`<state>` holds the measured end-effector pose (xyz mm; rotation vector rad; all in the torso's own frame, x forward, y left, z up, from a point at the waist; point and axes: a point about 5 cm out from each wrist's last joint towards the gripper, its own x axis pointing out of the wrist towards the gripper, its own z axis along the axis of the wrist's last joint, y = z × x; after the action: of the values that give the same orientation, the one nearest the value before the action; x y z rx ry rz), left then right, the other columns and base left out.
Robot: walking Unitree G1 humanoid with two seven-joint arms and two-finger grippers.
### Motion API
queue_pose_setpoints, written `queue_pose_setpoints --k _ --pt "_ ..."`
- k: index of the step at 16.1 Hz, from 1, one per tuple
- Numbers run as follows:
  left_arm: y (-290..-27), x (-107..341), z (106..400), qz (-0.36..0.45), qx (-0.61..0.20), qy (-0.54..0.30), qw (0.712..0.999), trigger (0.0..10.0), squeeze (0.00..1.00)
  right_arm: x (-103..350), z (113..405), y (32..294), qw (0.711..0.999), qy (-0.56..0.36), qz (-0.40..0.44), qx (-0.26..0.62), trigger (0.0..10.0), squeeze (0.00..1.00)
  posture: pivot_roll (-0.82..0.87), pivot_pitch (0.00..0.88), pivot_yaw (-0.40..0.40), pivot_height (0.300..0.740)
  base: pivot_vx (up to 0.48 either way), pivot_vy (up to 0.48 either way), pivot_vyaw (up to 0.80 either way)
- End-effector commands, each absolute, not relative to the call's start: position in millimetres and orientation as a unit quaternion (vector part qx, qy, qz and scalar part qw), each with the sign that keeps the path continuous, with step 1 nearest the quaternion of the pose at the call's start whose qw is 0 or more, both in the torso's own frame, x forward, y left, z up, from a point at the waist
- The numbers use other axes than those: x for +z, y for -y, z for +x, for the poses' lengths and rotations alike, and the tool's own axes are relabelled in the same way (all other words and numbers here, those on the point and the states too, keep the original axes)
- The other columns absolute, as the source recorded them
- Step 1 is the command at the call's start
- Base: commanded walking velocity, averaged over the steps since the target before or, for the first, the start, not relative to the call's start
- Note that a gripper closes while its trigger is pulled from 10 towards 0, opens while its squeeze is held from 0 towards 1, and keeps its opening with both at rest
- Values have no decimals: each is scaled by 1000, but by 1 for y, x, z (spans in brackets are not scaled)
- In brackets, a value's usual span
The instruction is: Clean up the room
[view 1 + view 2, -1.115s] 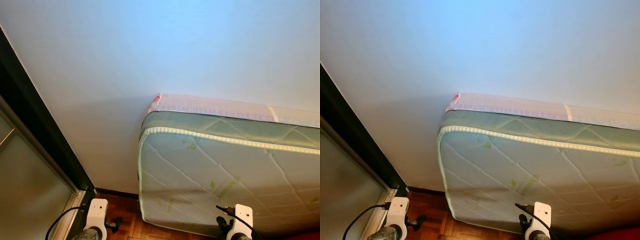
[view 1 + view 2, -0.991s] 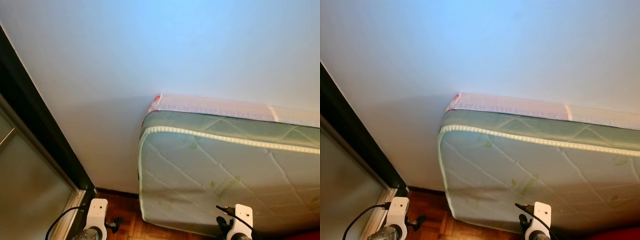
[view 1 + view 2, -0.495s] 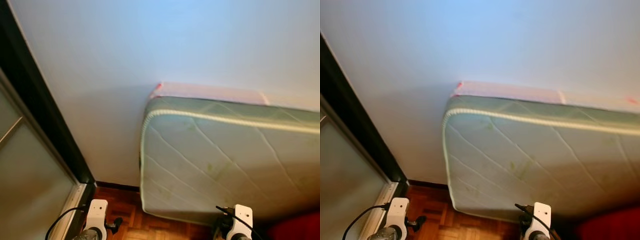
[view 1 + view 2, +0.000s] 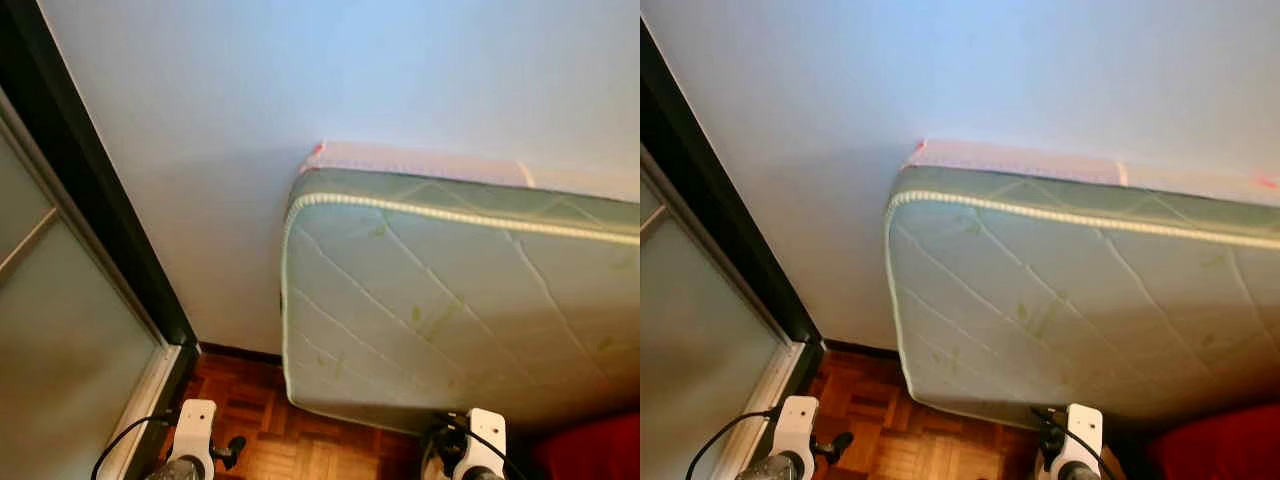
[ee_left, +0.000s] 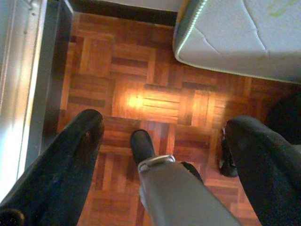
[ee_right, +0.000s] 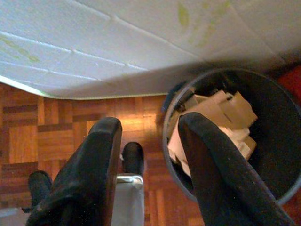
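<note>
Quilted cloth mattress (image 4: 450,300), glossy wood parquet floor (image 5: 141,99), smooth matt wall (image 4: 300,80), crumpled paper in bin (image 6: 277,141)

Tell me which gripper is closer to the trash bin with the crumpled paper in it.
The right. The right gripper hangs open just above the trash bin, one finger over its rim by the paper. The left gripper hangs open over bare wood floor, away from the bin.

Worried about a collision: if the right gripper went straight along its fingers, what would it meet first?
Probably the rim of the bin of paper scraps, just ahead of the right gripper, or the parquet floor beside it; depth is unclear.
</note>
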<state>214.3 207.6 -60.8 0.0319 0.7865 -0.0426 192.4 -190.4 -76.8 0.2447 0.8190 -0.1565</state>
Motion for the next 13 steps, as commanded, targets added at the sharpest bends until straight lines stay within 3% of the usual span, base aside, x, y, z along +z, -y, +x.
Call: queue_pose_setpoints --k 1,13 --pt "-207 -64 210 21 -24 -392 920 10000 0 -80 186 193 901 -407 123 -84 10000 0 14 75 -80 740 -244 0 0" --pt "-206 -64 210 20 -23 -392 919 10000 0 -80 186 193 901 -407 126 -85 10000 0 14 77 -81 740 -244 0 0"
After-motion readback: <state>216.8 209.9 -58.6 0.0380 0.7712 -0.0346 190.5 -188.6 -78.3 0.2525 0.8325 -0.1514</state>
